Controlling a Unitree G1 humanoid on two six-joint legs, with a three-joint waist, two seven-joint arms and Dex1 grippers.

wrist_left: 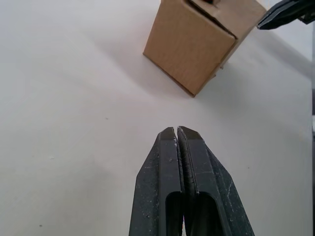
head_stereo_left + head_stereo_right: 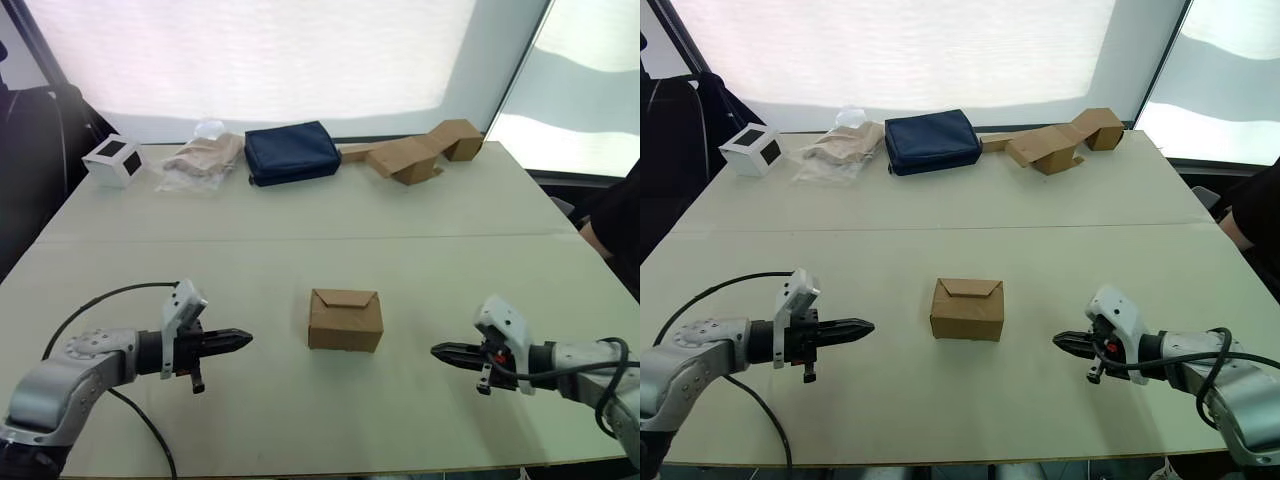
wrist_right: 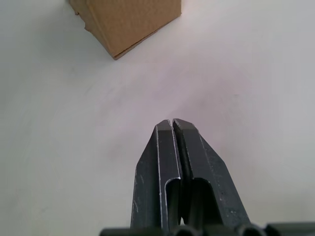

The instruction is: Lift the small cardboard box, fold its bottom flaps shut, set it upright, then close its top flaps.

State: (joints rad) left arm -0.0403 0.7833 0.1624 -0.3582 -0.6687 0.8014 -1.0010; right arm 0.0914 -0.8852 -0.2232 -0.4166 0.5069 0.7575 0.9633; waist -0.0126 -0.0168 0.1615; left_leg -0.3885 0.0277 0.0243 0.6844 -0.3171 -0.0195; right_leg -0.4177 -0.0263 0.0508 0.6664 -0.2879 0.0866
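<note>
Two black-fingered grippers sit low over the pale table [image 2: 500, 215], one either side of the small plain brown cardboard box [image 2: 345, 320], tips aimed inward at it. Left gripper [image 2: 243, 340]: fingers pressed together, nothing between them, well short of the box's left wall. Right gripper [image 2: 438, 351]: fingers likewise pressed together and empty, about as far off on the other side. Box stands upright near the middle of the table's near half, touched by neither gripper. Top flaps [image 2: 344, 298] folded down flat, meeting in a shallow V seam.

Far edge of the table, left to right: white cube with black squares [image 2: 112, 160]; crumpled clear plastic bag with tan contents [image 2: 203, 160]; dark navy fabric pouch [image 2: 292, 152]; long strip of joined brown cardboard pieces [image 2: 418, 152]. All lie well apart from the box. Black cable [image 2: 95, 300] loops off the left arm across the tabletop.
</note>
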